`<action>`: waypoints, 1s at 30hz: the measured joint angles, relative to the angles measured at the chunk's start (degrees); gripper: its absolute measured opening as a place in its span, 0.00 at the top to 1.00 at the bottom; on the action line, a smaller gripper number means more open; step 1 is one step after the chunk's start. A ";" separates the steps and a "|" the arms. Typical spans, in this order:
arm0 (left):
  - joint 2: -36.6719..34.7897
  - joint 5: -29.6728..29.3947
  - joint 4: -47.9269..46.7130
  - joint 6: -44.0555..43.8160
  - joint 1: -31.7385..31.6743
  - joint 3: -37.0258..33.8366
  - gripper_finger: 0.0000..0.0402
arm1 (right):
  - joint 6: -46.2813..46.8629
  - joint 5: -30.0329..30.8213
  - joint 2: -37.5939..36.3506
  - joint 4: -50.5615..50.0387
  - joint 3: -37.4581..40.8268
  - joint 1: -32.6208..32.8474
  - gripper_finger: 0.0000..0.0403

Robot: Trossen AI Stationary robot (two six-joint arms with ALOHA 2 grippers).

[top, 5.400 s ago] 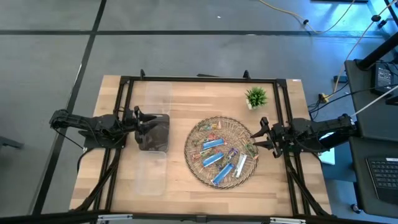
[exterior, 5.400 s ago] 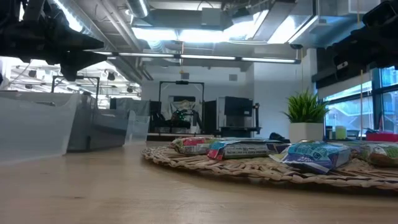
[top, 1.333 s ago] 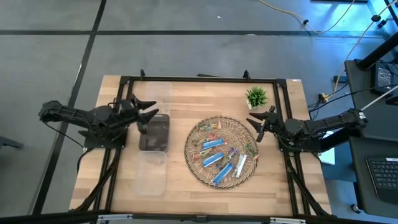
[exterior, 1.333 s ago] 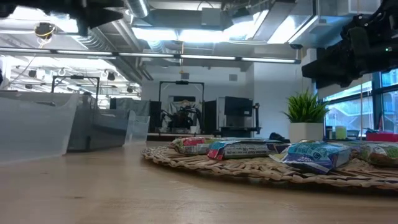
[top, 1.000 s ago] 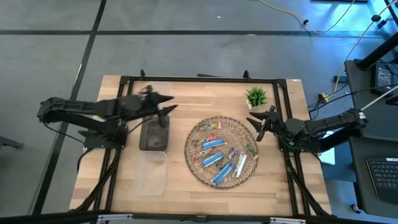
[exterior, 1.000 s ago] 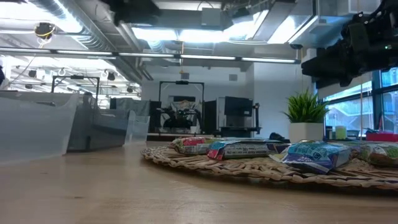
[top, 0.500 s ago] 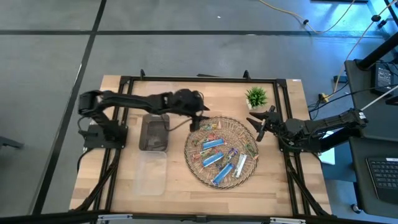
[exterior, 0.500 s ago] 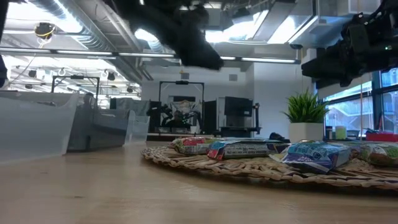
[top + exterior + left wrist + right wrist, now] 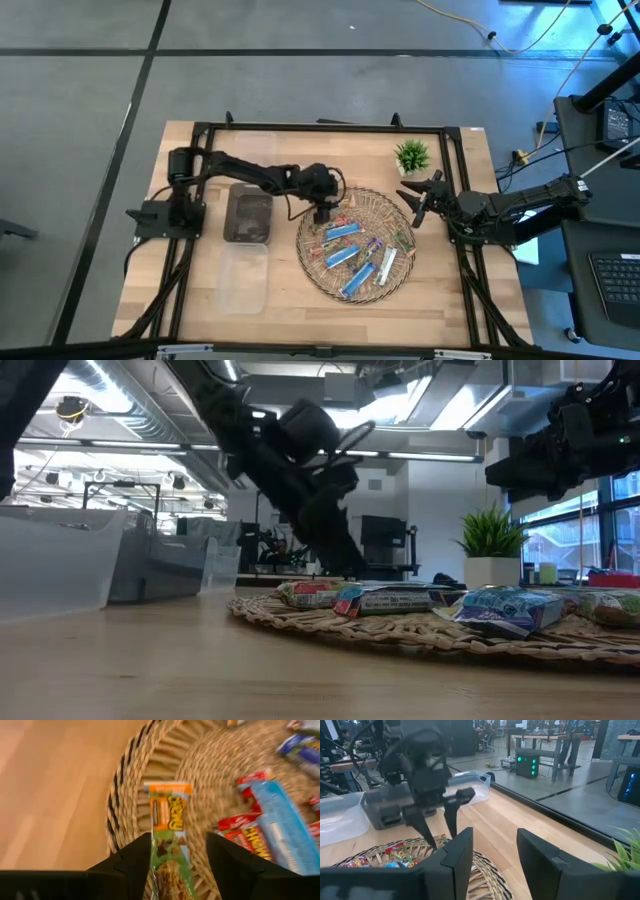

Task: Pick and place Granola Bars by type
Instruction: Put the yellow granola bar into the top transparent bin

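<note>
Several granola bars, blue, purple, silvery and green-orange, lie in a round wicker tray (image 9: 300,246). My left gripper (image 9: 322,213) is open and points down over the tray's left part. In the left wrist view its fingers (image 9: 131,865) stand on either side of a green-orange bar (image 9: 169,827) lying flat just inside the rim; a blue bar (image 9: 282,827) and red-wrapped bars (image 9: 245,832) lie beside it. My right gripper (image 9: 412,201) hangs open above the tray's right edge, clear of the bars.
Three clear plastic bins stand in a row on the table's left part: one (image 9: 255,150) at the far side, a dark-looking one (image 9: 248,215) in the middle, one (image 9: 243,280) nearer. A small potted plant (image 9: 411,156) stands beyond the tray. Bare wood lies along the near edge.
My left arm has swung from above the bins toward the table's right, reached out over the tray's left rim and come down, its open fingers now pointing at the bars. The bars have not moved.
</note>
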State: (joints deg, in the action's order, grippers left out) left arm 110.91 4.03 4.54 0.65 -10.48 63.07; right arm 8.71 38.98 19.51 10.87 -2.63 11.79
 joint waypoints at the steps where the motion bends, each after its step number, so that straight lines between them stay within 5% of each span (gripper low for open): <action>1: 0.36 0.00 -0.10 -0.53 -0.02 0.00 0.55 | 0.02 0.00 0.00 -0.02 0.00 0.00 0.61; 21: 2.53 -1.52 -3.86 0.16 -0.02 0.02 0.55 | 0.01 0.00 -0.02 -0.09 0.00 0.00 0.61; 30: 2.52 -1.88 -4.37 1.61 0.00 0.02 0.68 | -0.18 0.44 -0.02 -0.09 0.00 -0.02 0.61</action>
State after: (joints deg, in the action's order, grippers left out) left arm 113.43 2.15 0.16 2.26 -10.48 63.09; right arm 8.54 39.42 19.49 10.79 -2.63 11.77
